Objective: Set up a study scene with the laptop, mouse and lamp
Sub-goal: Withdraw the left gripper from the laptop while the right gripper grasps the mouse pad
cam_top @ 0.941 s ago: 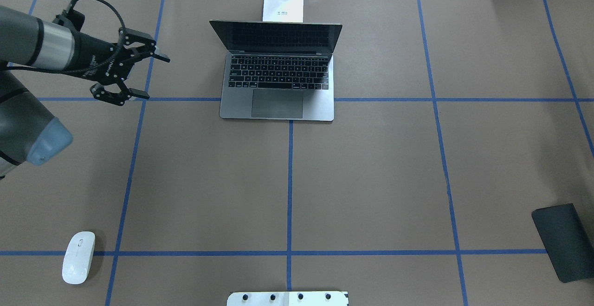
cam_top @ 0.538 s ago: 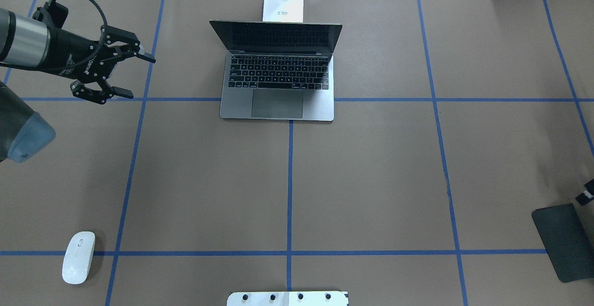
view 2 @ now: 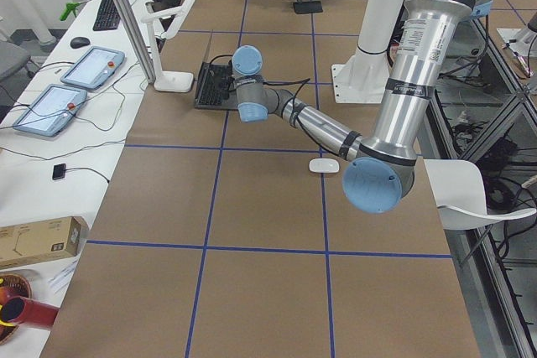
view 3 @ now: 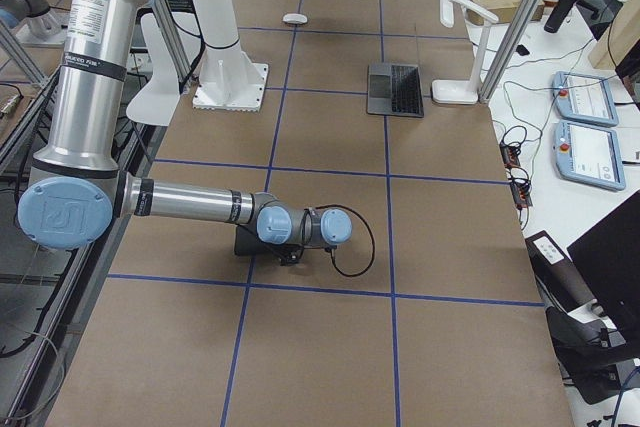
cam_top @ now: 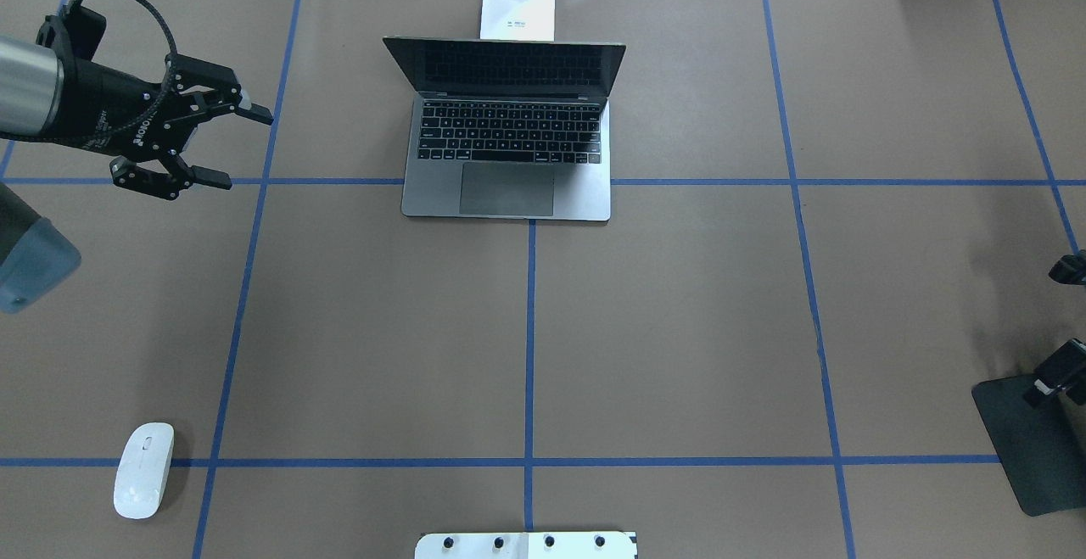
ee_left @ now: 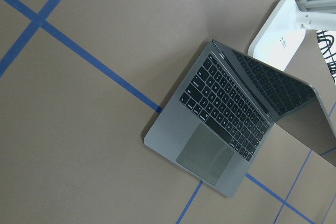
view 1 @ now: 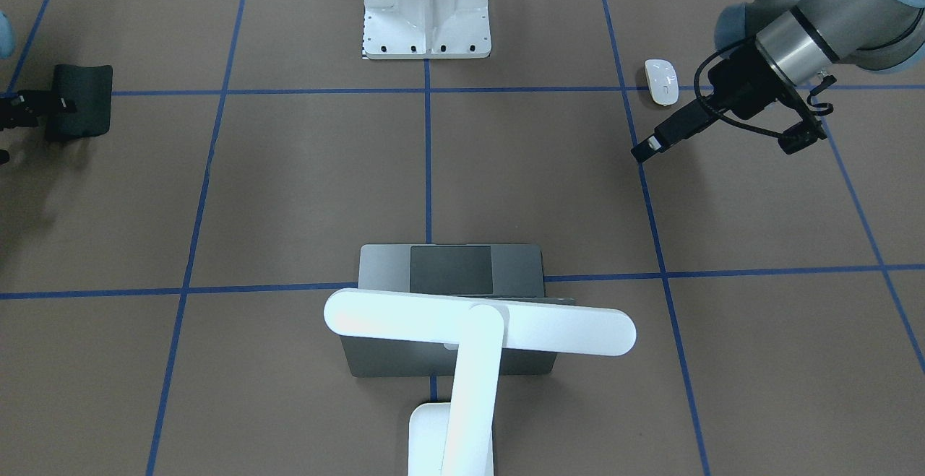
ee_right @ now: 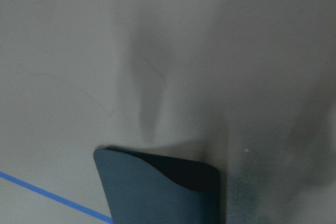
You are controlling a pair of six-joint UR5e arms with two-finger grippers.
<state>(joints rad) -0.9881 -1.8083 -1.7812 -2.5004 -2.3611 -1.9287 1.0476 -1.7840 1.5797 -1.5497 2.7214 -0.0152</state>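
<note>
In the front-facing view, the lamp [view 1: 477, 323] is seen at lower centre. Its long bar head lies across the open laptop [view 1: 383, 265], of which the palm rest, trackpad and back of the lid are shown. The mouse [view 1: 661, 81] is found at upper right. The left gripper [view 1: 717, 149] is held just below it in the frame and apart from it, jaws spread wide with nothing between them. A black mat [view 1: 79, 100] lies at the left edge, and a white pedestal [view 1: 426, 10] stands at top centre.

In the overhead view, the laptop is set at upper centre of the brown table [cam_top: 679, 330], lid raised and screen dark. The lamp's base is directly behind it at the top edge. The mouse is seen in the lower left corner, well apart from the laptop. The left gripper is held at upper left, wide and empty. The right gripper [cam_top: 1062, 321] enters at the right edge with its fingers well apart, the lower one over the mat's upper edge. Contact cannot be told.

In the left side view, the mouse lies near centre, with laptop and lamp at upper left.

In the right side view, the near arm's wrist is placed over the mat, left of centre.

In the left wrist view, the laptop is shown tilted at centre right.

In the right wrist view, which is blurred, a curled corner of the mat is seen at the bottom.
</note>
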